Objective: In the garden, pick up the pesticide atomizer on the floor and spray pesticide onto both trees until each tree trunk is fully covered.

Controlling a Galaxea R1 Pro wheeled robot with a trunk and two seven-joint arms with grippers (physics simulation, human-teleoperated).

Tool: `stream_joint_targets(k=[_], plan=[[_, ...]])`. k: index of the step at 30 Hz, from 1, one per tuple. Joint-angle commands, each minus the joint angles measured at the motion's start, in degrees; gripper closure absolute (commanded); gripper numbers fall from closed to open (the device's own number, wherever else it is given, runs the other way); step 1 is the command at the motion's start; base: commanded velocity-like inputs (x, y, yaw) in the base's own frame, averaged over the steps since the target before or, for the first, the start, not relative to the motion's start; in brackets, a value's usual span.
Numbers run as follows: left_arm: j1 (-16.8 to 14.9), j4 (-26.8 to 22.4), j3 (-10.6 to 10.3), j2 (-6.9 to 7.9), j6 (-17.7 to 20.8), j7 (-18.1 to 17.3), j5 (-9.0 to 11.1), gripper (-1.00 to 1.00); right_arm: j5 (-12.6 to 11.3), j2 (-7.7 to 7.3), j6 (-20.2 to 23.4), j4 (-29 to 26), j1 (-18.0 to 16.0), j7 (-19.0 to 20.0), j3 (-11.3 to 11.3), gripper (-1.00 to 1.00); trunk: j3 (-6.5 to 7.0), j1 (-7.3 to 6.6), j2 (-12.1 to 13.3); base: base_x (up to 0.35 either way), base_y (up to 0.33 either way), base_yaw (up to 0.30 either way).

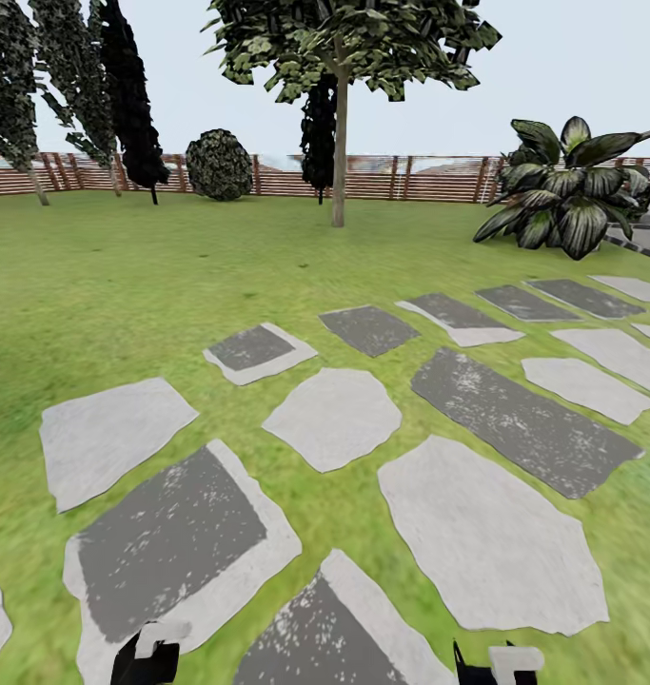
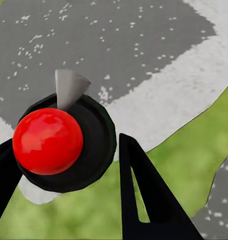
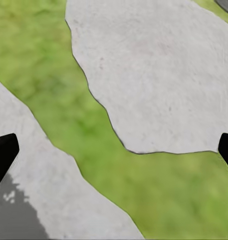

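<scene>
Head view: lawn (image 1: 153,285) with about fifteen paving stones (image 1: 334,417), some cut off by the frame edges; slatted fence (image 1: 410,178) behind. One thick pale-trunked tree (image 1: 339,143) stands mid-lawn before the fence; a second of that kind cannot be made out. One broad striped-leaf plant (image 1: 567,190) at right. Left gripper (image 2: 68,165) holds the atomizer (image 2: 48,141), seen from above as a red ball on a black round body with a grey nozzle, above a stone. Right gripper (image 3: 114,150) is spread wide, holding nothing, fingertips (image 3: 3,155) at the frame edges.
</scene>
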Motion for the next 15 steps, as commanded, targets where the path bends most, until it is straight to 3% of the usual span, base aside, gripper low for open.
stream_joint_targets(k=[1, 15], plan=[[-0.04, 0.06, 0.29, 0.0, -0.2, 0.23, -0.61, 1.0, 0.36, 0.01, -0.14, 0.04, -0.03, -0.23, -0.08, -1.0, -0.05, 0.02, -0.02, 0.339, 0.0, 0.0], [-0.04, 0.06, 0.29, -0.02, -0.17, 0.23, -0.61, 1.0, 0.36, 0.01, -0.14, 0.03, -0.04, -0.23, -0.08, -1.0, -0.05, 0.02, -0.02, 0.339, 0.0, 0.0]])
